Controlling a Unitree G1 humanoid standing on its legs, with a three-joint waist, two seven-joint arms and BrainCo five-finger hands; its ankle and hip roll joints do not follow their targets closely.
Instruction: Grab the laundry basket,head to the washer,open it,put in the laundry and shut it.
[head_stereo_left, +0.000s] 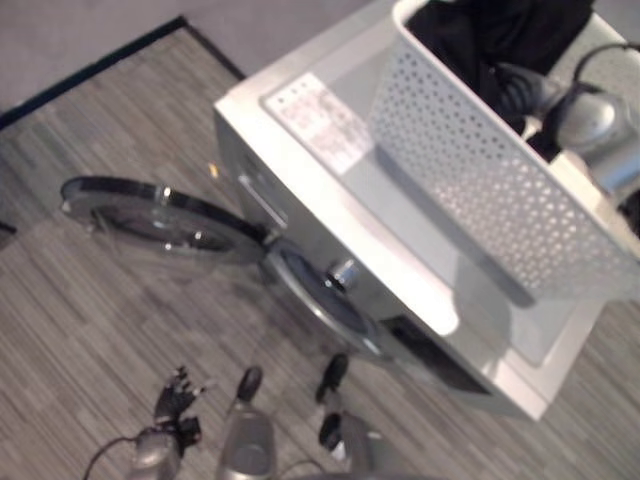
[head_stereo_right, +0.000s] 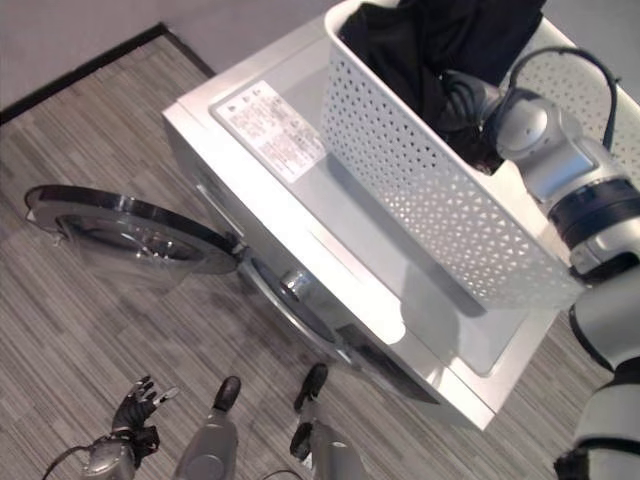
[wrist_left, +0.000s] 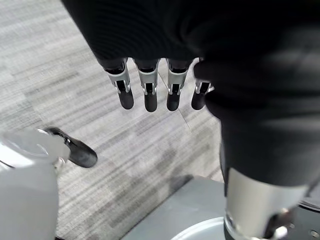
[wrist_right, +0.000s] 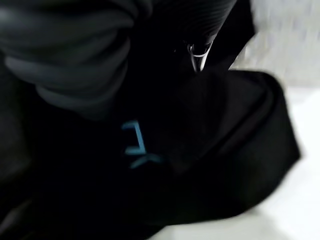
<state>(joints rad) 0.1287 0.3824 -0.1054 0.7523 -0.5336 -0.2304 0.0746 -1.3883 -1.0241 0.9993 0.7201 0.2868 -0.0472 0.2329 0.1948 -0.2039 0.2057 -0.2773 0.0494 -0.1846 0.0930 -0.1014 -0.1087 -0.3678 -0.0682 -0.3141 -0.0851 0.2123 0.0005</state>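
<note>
A white perforated laundry basket (head_stereo_right: 420, 190) stands on top of the white washer (head_stereo_right: 290, 170). Black laundry (head_stereo_right: 420, 40) fills the basket's far end. My right hand (head_stereo_right: 465, 100) reaches down into the basket and is sunk in the black cloth (wrist_right: 210, 150), which hides its fingers. The washer's round glass door (head_stereo_right: 130, 235) is swung wide open to the left, baring the drum opening (head_stereo_right: 300, 300). My left hand (head_stereo_right: 135, 410) hangs low beside the washer's front, above the floor. Its fingers (wrist_left: 147, 95) are straight and hold nothing.
The washer stands on grey striped flooring (head_stereo_right: 80, 330). A dark strip (head_stereo_right: 90, 60) borders a plain grey floor area at the back left. The open door juts out over the floor left of the washer's front.
</note>
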